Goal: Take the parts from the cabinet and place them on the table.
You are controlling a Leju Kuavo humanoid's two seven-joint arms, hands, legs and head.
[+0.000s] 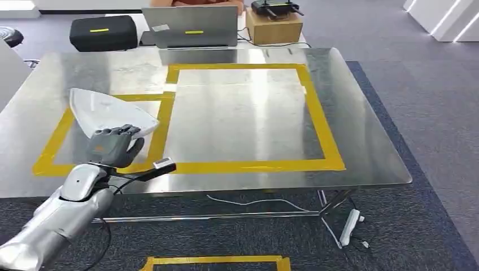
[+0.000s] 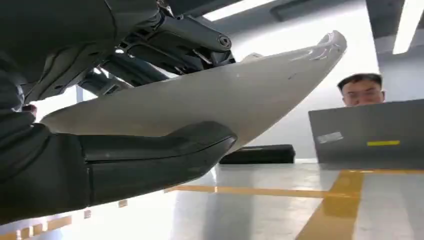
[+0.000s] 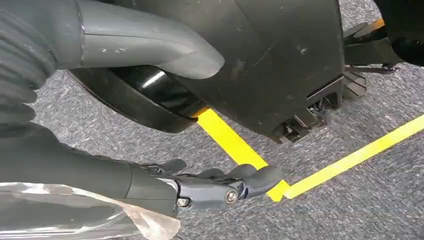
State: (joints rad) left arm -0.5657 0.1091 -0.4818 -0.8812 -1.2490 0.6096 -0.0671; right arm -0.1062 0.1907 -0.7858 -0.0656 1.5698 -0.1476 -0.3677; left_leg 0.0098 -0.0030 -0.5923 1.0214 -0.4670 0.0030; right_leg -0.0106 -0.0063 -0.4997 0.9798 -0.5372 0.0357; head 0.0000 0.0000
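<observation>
A: What is the robot doing?
B: Its left hand point(image 1: 113, 145) grips a white part point(image 1: 110, 111), fingers point(image 2: 150, 160) pinching its near end above the desk's point(image 1: 237, 118) near-left taped square.
A: Next?
B: Probably lower, then release. The right hand point(image 3: 200, 185) hangs, fingers loosely curled, empty.

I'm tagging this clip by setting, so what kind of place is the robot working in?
Probably an indoor robotics lab or test area: a steel table marked with yellow tape, grey carpet floor, and a person behind a laptop. The left hand holds a white part.
</observation>
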